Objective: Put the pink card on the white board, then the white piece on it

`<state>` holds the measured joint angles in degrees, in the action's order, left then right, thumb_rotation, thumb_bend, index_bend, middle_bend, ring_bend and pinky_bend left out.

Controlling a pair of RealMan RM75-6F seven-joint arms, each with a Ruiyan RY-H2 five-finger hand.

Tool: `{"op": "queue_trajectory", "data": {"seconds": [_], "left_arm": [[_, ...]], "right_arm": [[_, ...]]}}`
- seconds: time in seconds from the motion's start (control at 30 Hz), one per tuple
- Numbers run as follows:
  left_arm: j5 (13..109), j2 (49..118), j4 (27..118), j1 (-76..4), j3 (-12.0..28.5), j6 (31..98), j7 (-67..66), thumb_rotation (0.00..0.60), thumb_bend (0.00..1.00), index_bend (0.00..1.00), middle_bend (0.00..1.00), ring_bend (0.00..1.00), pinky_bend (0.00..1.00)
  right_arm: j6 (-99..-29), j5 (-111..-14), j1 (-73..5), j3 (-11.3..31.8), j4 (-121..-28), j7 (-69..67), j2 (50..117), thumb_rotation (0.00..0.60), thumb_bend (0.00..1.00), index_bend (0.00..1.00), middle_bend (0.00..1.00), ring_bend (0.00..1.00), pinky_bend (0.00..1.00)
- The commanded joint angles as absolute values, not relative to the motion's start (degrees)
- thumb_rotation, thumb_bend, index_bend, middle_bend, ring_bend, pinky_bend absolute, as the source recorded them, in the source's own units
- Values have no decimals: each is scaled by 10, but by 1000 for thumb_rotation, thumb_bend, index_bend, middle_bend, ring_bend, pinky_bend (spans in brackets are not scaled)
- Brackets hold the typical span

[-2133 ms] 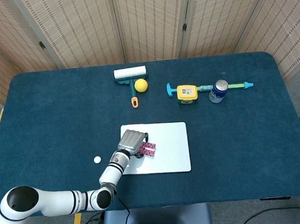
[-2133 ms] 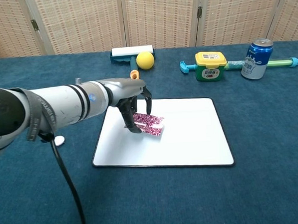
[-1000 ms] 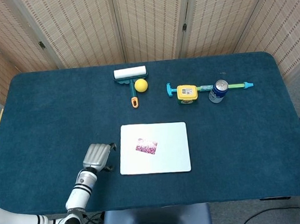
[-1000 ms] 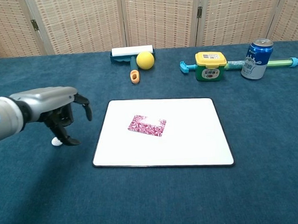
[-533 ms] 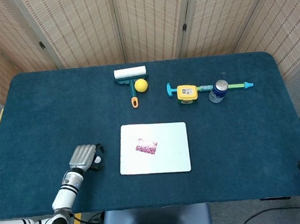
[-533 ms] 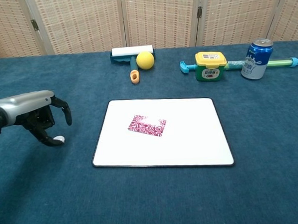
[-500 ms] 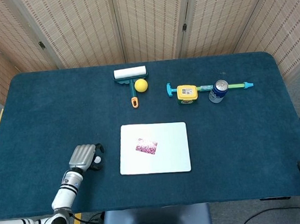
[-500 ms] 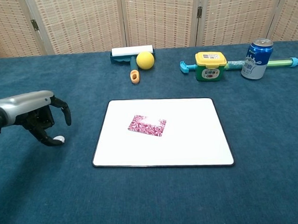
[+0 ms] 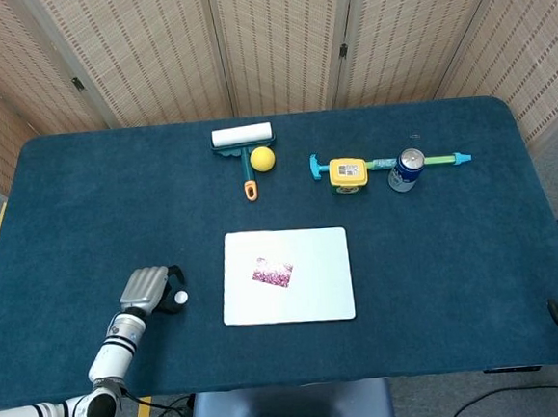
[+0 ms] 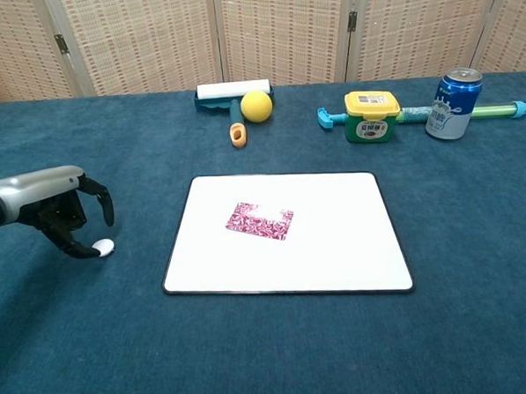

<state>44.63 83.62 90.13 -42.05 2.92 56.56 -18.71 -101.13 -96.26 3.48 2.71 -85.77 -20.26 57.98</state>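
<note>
One pink card [image 10: 260, 220] lies on the white board [image 10: 336, 246], mid-desk.
Left hand [image 10: 59, 214], fingers curled apart around nothing, touches the white piece [image 10: 104, 248] near the desk's [image 9: 437, 254] front-left edge.

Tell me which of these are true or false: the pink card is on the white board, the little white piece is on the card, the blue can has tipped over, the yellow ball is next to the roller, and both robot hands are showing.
1. The pink card lies on the white board. True.
2. The white piece sits on the card. False: it lies on the blue table, left of the board, by the left hand.
3. The blue can has tipped over. False: it stands upright.
4. The yellow ball is beside the roller. True.
5. Both hands show. True: the right one just shows at the right edge.
</note>
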Motion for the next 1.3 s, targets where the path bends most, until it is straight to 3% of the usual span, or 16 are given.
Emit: {"op": "queue_trajectory", "data": {"seconds": [0.03,1.3], "left_arm": [[451,836,898,-416,31,562,-183,600,258,464,1000,1000,1000],[491,860,830,-388,54,502,-133,600,259,527,1000,1000,1000]], "right_arm": [[-1011,-963,34,26,-859,-200,580,600,290,0,0,0,0],[-1009,-961,30,24,-868,-177,583,600,291,0,0,0,0]]}}
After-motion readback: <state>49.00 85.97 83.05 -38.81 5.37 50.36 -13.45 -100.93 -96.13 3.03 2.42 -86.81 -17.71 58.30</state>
